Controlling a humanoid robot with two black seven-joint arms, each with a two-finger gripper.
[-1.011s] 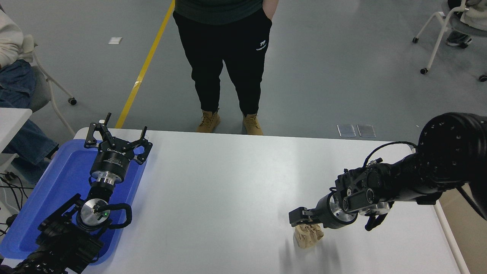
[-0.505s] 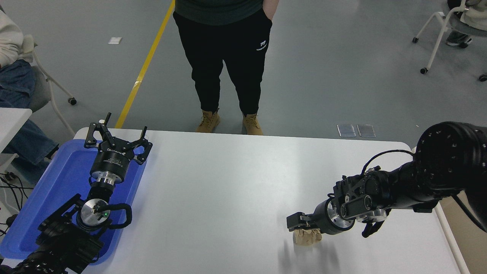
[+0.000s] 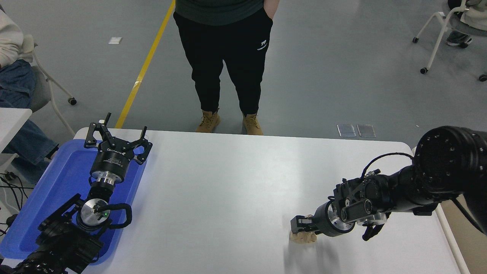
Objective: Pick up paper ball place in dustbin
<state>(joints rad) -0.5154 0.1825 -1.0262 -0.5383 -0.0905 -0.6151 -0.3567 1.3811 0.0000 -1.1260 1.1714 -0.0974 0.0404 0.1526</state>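
A: Right, where does the paper ball [image 3: 303, 237] sit?

B: On the white table [image 3: 228, 182], toward the near right corner, a little in from the near edge. Tan, crumpled, mostly hidden under the right gripper [image 3: 301, 227].

A: Gripper state, right side?

B: Right arm reaches in from the right edge, pointing left across the worktop. Its black fingers come down onto the top of the ball and touch it. Whether they have closed on the paper or only stand over it, I cannot tell from this angle. The ball's underside looks to rest on the tabletop, with a faint shadow on the table just nearer than it.

A: Left side?

B: Left gripper [image 3: 116, 134] parked at the far left corner, fingers spread wide, holding nothing. It hangs over the blue tray [image 3: 49, 198], which runs along the left edge of the worktop.

A: Dustbin?

B: Only a beige strip [image 3: 466, 228] with a pale rim shows just off the right edge, past the near right corner, beneath the right arm. Too little is visible to say for certain what it is.

A: Anyone about?

B: A person [image 3: 224, 57] in black trousers and tan boots stands just beyond the far edge, near its middle. Another person [image 3: 15, 64] sits on a chair off the far left corner.
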